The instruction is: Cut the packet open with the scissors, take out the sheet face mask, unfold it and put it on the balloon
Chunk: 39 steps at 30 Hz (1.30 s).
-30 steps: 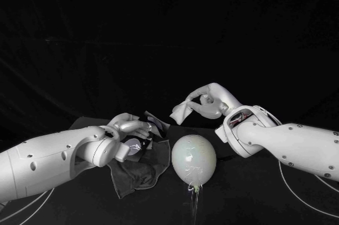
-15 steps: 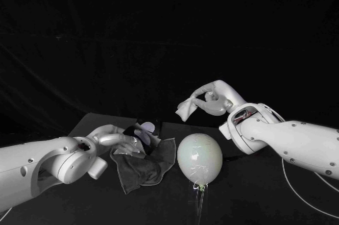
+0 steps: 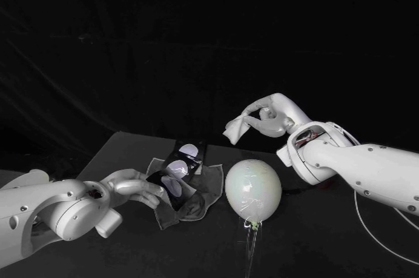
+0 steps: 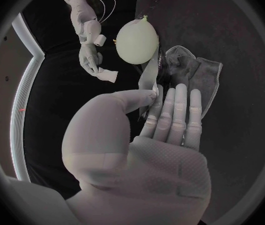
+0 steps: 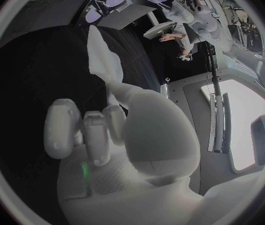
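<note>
While the right robot hand [image 3: 264,122] pinched the folded white sheet face mask [image 3: 237,131] up in the air on the far side of the balloon [image 3: 253,190], the left robot hand [image 3: 135,190] gripped the dark packet [image 3: 181,169] just left of that balloon, on the tabletop [image 3: 122,148].

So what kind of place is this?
Probably a robot test bench: a black table before a black curtain, a balloon as a stand-in face, and a robot hand holding a sheet mask.
</note>
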{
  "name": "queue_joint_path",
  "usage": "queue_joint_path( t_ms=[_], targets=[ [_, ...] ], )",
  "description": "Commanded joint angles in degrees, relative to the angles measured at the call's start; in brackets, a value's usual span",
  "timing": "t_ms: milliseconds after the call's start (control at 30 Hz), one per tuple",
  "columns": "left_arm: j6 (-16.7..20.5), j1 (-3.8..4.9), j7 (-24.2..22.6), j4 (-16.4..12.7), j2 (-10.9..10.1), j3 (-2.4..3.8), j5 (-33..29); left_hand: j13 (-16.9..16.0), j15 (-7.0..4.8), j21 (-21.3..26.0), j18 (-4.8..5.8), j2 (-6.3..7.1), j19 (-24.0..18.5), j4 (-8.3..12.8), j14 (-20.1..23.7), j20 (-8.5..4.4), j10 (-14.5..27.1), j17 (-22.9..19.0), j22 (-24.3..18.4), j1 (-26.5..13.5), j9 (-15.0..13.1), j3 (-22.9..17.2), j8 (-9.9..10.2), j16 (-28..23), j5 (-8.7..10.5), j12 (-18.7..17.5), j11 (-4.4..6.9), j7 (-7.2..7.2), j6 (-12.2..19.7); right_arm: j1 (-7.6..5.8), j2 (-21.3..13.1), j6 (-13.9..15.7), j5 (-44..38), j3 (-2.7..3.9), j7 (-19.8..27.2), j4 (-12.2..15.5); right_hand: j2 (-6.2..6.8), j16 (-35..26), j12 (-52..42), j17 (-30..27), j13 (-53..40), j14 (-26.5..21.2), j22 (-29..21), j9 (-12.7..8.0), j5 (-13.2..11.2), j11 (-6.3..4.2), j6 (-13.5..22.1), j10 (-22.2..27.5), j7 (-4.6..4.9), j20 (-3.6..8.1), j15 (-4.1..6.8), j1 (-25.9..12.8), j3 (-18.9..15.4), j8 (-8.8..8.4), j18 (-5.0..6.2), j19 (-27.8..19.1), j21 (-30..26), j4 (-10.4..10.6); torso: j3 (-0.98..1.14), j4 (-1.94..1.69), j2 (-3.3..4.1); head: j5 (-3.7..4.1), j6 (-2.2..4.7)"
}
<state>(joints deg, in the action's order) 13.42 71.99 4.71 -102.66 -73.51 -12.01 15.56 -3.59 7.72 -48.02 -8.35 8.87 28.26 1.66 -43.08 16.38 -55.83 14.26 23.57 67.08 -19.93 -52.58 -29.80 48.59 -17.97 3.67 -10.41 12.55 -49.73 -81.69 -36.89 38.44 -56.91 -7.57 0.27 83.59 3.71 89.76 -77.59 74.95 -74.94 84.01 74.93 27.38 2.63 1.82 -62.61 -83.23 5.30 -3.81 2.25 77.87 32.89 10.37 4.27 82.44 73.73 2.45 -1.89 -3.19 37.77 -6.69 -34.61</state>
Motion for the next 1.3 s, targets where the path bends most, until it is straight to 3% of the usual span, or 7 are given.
queue_joint_path(
  t_ms=[33,300,433,633,767,933,1300],
  targets=[
    [-3.44,-0.01,5.57,0.05,-0.24,-0.1,0.27,-0.05,0.33,1.17,-0.36,1.38,0.3,0.01,0.43,0.19,0.92,-0.14,-0.93,-0.04,1.48,1.61,2.5,-0.31,0.07,0.26,-0.44,0.68,3.31,-0.02,-0.06,-1.66,-0.79,-0.04,0.56,0.25,-0.17,0.24,-0.15,15.05,-8.73,5.99,8.62,0.07,0.16,-1.05,-0.42,-2.53,0.05,0.23,0.48,0.3,-0.01,0.1,-0.87,0.28,0.18,-0.3,0.01,0.07,0.03,-0.1,-0.53],
    [-15.05,0.2,12.12,3.6,-0.31,-0.15,7.14,-0.15,1.58,10.17,0.29,3.76,3.4,-2.94,3.14,0.27,3.84,-1.42,-7.85,5.66,4.59,18.08,4.76,-2.47,-0.04,0.92,-1.26,1.32,8.22,0.11,-0.75,-2.04,-0.92,-0.28,0.7,0.75,-0.15,0.24,-0.09,15.05,-8.7,5.99,8.64,0.1,0.16,-1.04,-0.36,-2.52,0.07,0.25,0.48,0.28,0.01,0.15,-0.87,0.29,0.19,-0.33,-0.07,-0.12,-0.08,0.35,-0.85],
    [-18.33,0.63,13.44,4.59,-0.31,-0.11,10.29,-0.16,2.16,12.89,0.64,3.1,4.18,-5.48,4.47,0.25,5.43,-1.72,-9.92,9.95,5.66,27.62,4.38,-2.89,-0.69,1.29,-2.31,2.84,10.9,0.19,-1.16,-2.04,-0.95,-0.37,0.7,1.09,-0.15,0.24,-0.09,15.05,-8.7,5.99,8.64,0.1,0.16,-1.04,-0.36,-2.52,0.07,0.25,0.48,0.28,0.01,0.15,-0.87,0.29,0.19,-0.33,-0.08,-0.12,-0.07,0.41,-1.04],
    [-22.1,1.99,14.03,5.23,-0.6,-0.05,13.53,-0.18,2.84,16.44,1.01,3.6,5.93,-14.46,6.07,0.22,7.67,-2.05,-12.8,19.19,6.4,39.82,0.7,-2.71,-0.91,2.86,-2.77,3.49,15.65,0.32,-1.63,-2.24,-0.99,-0.47,0.57,1.4,-0.14,0.24,-0.1,15.05,-8.7,5.99,8.67,0.11,0.16,-1.03,-0.33,-2.52,0.07,0.26,0.48,0.29,0.03,0.17,-0.89,0.33,0.27,-0.36,-0.02,-0.11,-0.05,0.31,-1.35],
    [-24.5,4.06,14.51,5.77,-0.86,-0.01,17.96,-0.21,2.88,17.56,1.05,4.08,6.68,-18.34,6.27,0.21,7.78,-2.05,-13.75,22.46,6.45,43.43,-1.43,-2.22,-0.87,3.88,-2.78,3.6,16.94,0.46,-1.68,-3.04,-1.01,-0.52,0.38,1.42,-0.14,0.24,-0.1,15.05,-8.7,5.99,8.67,0.11,0.16,-1.03,-0.33,-2.52,0.07,0.26,0.48,0.29,0.03,0.17,-0.89,0.33,0.27,-0.36,0.01,-0.08,-0.04,0.38,-1.43],
    [-27.88,6.88,15.78,6.48,-1.21,0.1,22.27,-0.37,2.57,17.8,0.84,3.2,7.32,-18.4,5.34,0.17,6.44,-1.87,-14.05,22.44,6.43,44.29,-2.58,-1.49,-0.73,5.04,-2.49,3.49,16.63,0.58,-1.61,-4.82,-1.07,-0.6,0.11,1.24,-0.13,0.24,-0.13,15.05,-8.72,5.99,8.63,0.12,0.16,-1.03,-0.32,-2.53,0.07,0.27,0.48,0.3,0.04,0.19,-0.87,0.28,0.16,-0.39,0.0,-0.04,-0.08,0.44,-1.61],
    [-33.37,12.57,19.27,10.06,-1.26,0.19,26.52,-0.69,-0.93,15.87,-2.04,1.56,13.07,-18.38,-2.08,-0.11,-1.81,-1.09,-13.83,22.53,7.16,39.24,-6.55,1.15,-0.5,9.96,0.71,0.31,10.34,0.68,-1.23,-8.61,-1.2,-0.67,-0.46,0.33,-0.13,0.24,-0.05,15.05,-8.68,5.99,8.57,0.13,0.16,-1.03,-0.29,-2.5,0.08,0.27,0.48,0.32,0.07,0.21,-0.84,0.21,-0.01,-0.42,-0.06,-0.08,-0.09,1.83,-1.31]
  ],
)
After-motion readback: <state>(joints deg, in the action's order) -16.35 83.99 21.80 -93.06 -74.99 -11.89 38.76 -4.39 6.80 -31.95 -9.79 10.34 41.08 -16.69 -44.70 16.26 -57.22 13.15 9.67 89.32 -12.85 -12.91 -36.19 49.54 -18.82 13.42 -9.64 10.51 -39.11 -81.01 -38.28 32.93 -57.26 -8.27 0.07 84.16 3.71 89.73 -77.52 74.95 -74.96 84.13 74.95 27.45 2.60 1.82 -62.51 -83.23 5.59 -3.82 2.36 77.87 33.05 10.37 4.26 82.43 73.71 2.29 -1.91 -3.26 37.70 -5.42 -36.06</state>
